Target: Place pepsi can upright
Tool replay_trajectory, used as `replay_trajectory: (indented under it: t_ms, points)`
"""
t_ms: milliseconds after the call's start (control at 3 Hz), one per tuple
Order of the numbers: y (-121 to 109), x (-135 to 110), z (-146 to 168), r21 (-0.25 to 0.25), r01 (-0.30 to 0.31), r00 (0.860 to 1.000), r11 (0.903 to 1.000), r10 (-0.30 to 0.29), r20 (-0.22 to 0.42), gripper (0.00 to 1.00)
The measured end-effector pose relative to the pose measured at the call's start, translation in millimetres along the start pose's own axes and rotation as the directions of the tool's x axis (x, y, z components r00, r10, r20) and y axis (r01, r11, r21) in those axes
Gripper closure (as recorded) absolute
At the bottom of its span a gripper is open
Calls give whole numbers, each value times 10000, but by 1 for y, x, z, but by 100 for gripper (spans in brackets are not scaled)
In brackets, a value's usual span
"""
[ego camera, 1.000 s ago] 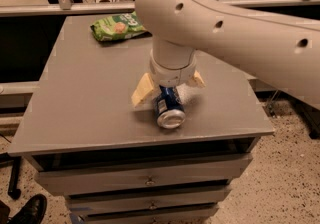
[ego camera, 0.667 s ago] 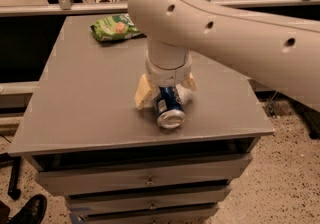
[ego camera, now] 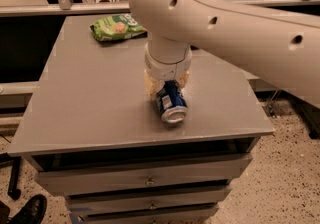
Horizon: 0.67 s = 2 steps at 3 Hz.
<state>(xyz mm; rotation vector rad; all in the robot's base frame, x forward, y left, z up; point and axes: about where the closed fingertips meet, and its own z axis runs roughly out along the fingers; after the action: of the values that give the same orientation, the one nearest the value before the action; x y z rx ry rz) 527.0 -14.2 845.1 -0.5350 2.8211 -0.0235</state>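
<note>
Count: you have one pepsi can (ego camera: 171,102), one green snack bag (ego camera: 117,26), one arm (ego camera: 235,28) with one pincer (ego camera: 167,88), and one table (ego camera: 95,93).
Shoe: at your far left, low on the floor, one dark shoe (ego camera: 31,210) shows beside the table's base.
Snack bag: it lies flat at the table's back edge, left of the arm and well apart from the can.
Drawers: you can see three drawer fronts (ego camera: 150,182) stacked under the tabletop.
Pepsi can: it lies on its side near the middle of the table, towards the front, with its silver end facing you.
Pincer: it points straight down over the can's far end, a beige finger on each side, closing on the can.
Arm: the white arm comes in from your upper right, bends at a thick elbow above the table, and drops vertically to the wrist.
</note>
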Motion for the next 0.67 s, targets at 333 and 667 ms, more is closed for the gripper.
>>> replay_trajectory:
  t_ms: [333, 667]
  points:
    - [-4, -24, -14, -972, 507, 9903, 9940, -374, 1342, 88]
    - [-15, -55, -18, -2523, 797, 9593, 9644, -54, 2824, 100]
